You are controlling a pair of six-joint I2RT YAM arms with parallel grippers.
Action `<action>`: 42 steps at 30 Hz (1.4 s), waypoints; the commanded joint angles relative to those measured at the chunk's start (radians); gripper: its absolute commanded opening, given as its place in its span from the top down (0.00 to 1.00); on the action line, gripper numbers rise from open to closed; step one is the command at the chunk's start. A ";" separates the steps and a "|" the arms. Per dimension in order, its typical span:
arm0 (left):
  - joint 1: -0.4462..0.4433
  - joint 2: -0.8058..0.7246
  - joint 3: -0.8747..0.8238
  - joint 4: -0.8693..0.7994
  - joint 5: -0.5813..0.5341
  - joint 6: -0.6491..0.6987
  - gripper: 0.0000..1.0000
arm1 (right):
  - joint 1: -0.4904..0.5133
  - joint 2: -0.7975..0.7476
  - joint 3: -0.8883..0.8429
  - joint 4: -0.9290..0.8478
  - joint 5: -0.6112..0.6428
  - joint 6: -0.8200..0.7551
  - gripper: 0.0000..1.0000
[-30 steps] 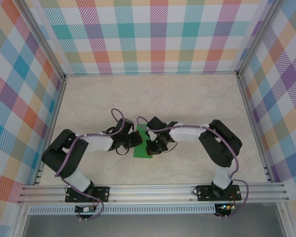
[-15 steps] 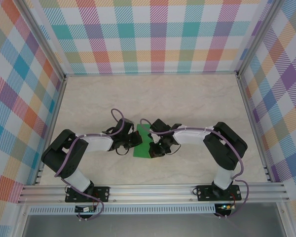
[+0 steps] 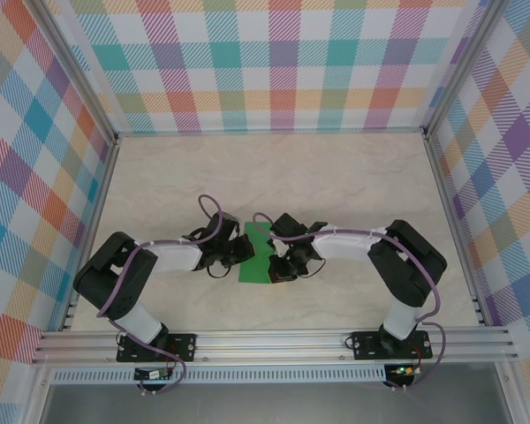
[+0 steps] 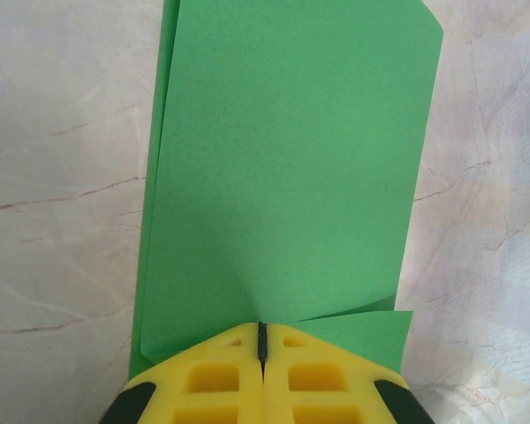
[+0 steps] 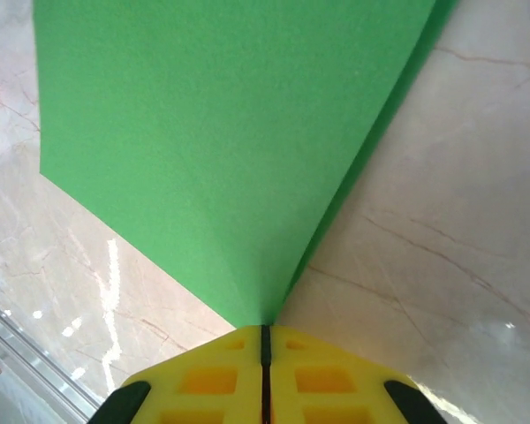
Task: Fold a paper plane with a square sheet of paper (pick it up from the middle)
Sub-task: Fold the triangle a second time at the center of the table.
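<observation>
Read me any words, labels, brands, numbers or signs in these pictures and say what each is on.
None can be read. The folded green paper is plain, the yellow pads of the left end effector and right end effector bear no marking, and the tabletop and plaid walls carry pattern alone. Any print on the arm bases is too small to tell.

We see a pale, marble-patterned desk (image 3: 353, 177) with faint brown veins, closed in on three sides by walls of pastel plaid: a back wall (image 3: 283, 62), a left wall (image 3: 26, 177) and a right wall (image 3: 512, 159). Aluminium posts (image 3: 71, 69) run up the corners, and aluminium rails (image 3: 274, 340) cross the near edge. The light is even, and small bright glints (image 5: 71, 329) show on the desk's glossy surface.
</observation>
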 commanded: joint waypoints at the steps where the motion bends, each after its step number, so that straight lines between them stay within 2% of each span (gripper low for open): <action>1: 0.000 0.007 -0.036 -0.092 -0.063 0.010 0.99 | 0.006 -0.025 0.049 -0.015 0.029 0.019 0.91; 14: 0.000 0.006 -0.026 -0.085 -0.037 0.017 0.99 | 0.006 0.081 0.050 0.011 0.021 0.028 0.92; 22: -0.003 -0.075 0.044 -0.095 0.033 0.037 0.98 | 0.006 0.095 0.021 -0.011 0.045 0.025 0.93; 30: -0.064 -0.155 -0.030 -0.016 0.052 -0.027 0.97 | 0.006 0.101 0.028 -0.016 0.049 0.025 0.94; 34: -0.104 -0.130 -0.036 -0.009 0.045 -0.040 0.98 | 0.006 0.109 0.034 -0.021 0.046 0.024 0.94; 38: -0.122 -0.121 -0.071 -0.006 -0.025 -0.068 0.99 | 0.006 0.110 0.033 -0.022 0.046 0.024 0.94; 42: -0.129 -0.092 -0.080 0.044 0.008 -0.087 1.00 | 0.007 0.113 0.030 -0.022 0.046 0.024 0.94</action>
